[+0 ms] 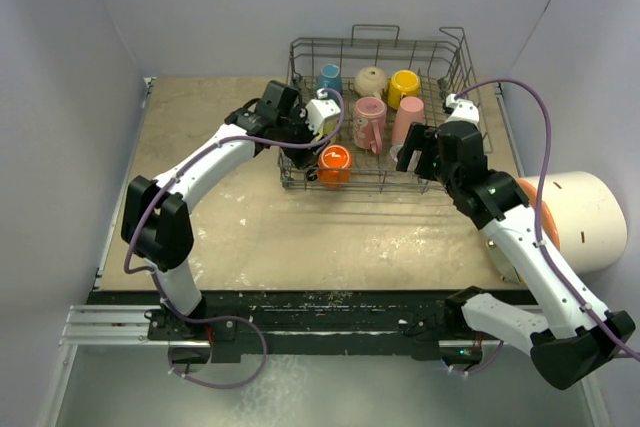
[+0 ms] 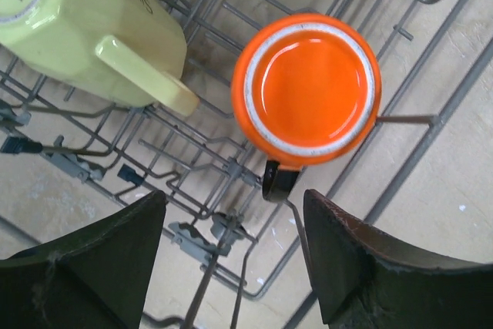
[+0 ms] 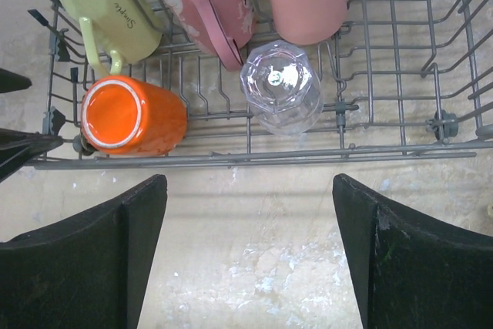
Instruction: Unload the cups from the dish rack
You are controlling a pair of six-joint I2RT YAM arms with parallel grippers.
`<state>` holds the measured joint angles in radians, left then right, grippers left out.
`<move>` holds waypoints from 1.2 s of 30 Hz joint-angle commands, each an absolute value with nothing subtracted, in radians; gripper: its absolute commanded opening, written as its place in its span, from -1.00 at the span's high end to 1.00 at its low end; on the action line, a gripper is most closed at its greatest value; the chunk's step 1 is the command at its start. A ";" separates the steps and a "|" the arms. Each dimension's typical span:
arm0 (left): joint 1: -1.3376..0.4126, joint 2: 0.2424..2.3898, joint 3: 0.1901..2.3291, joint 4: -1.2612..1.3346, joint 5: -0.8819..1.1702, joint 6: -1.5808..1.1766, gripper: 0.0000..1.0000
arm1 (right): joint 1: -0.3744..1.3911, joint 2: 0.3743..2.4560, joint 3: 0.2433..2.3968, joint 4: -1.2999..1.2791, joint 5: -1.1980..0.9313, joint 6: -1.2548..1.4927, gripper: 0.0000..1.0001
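Note:
The dish rack (image 1: 380,42), a grey wire basket, stands at the far middle of the table. In it are a blue cup (image 1: 329,77), a beige cup (image 1: 370,80), a yellow cup (image 1: 404,87), a pink mug (image 1: 368,120), a pink tumbler (image 1: 408,117) and an orange cup (image 1: 334,162). The orange cup (image 2: 306,92) is bottom up beside a pale yellow-green mug (image 2: 85,28). My left gripper (image 2: 231,256) hangs open over the rack's near left corner, just short of the orange cup. My right gripper (image 3: 250,244) is open above bare table before the rack's front rail (image 3: 308,158), facing the clear glass (image 3: 281,86).
A big white cylinder with an orange end (image 1: 580,217) lies on the table at the right, close to my right arm. Pale walls close in the table on the left, back and right. The rack's tall wire sides and loop handles rise around the cups.

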<state>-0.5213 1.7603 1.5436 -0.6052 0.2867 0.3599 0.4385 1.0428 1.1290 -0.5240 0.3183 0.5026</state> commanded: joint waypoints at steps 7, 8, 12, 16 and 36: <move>-0.563 1.796 1.541 -0.520 0.311 0.383 -0.39 | 0.439 1.028 1.187 -0.532 0.305 0.506 -0.74; -0.562 1.802 1.540 -0.520 0.306 0.385 -0.36 | 0.439 1.026 1.188 -0.533 0.305 0.506 -0.73; -0.563 1.827 1.532 -0.518 0.291 0.395 -0.32 | 0.440 1.025 1.192 -0.532 0.305 0.498 -0.73; -0.563 1.851 1.537 -0.519 0.274 0.410 -0.29 | 0.440 1.021 1.195 -0.534 0.302 0.489 -0.72; -0.557 1.900 1.742 -0.873 0.441 0.614 -0.67 | 0.439 1.137 1.241 -0.566 0.233 0.456 -0.81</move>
